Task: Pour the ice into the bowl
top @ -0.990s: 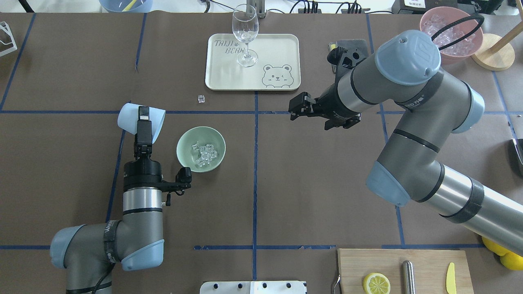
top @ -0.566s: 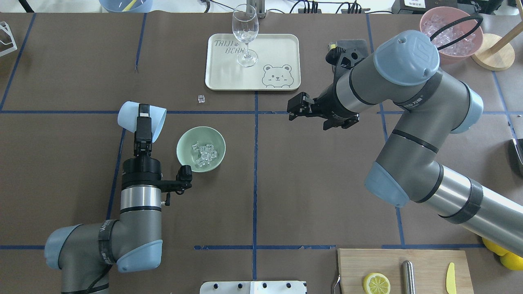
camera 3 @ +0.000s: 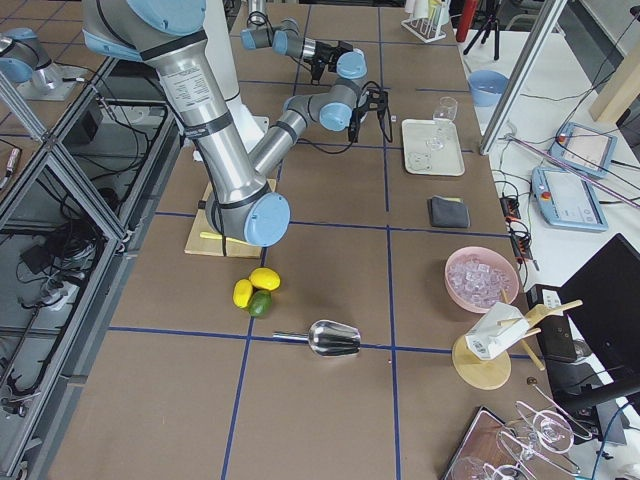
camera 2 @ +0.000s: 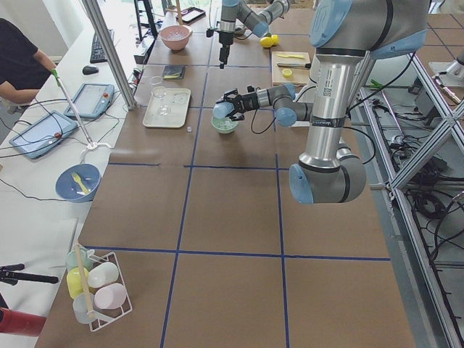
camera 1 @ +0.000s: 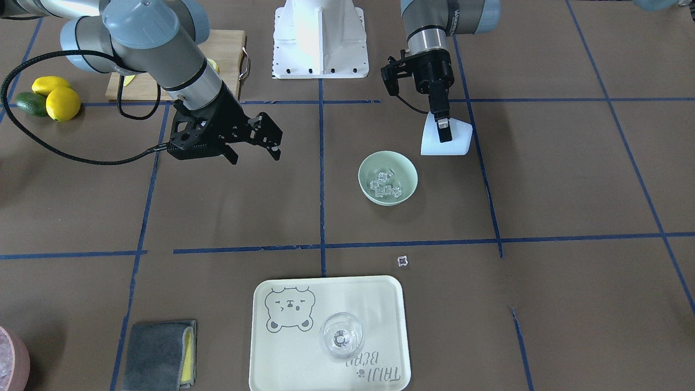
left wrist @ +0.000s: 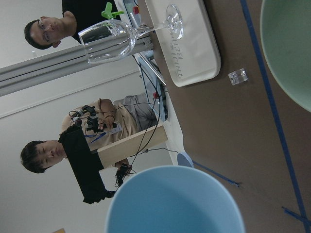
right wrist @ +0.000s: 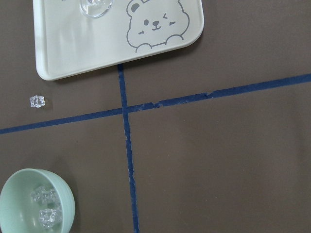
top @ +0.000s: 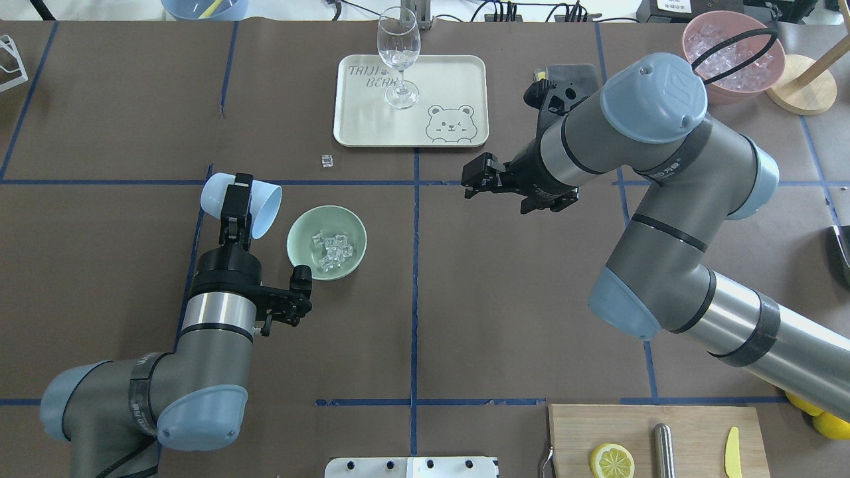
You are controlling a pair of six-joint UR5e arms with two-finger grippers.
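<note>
Mint bowl (top: 302,229) holds ice (top: 335,251); left gripper (top: 238,196) clasps a tilted blue cup (top: 265,211) beside it. A careless cup swing could clip the bowl and spill ice.

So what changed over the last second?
The left pincer, shut on the blue cup, swung it slightly toward the bowl; the right pincer crept a little toward the robot's left. Nothing grasped or released. The bowl, its ice, the stray cube and the wine glass stayed put.
</note>
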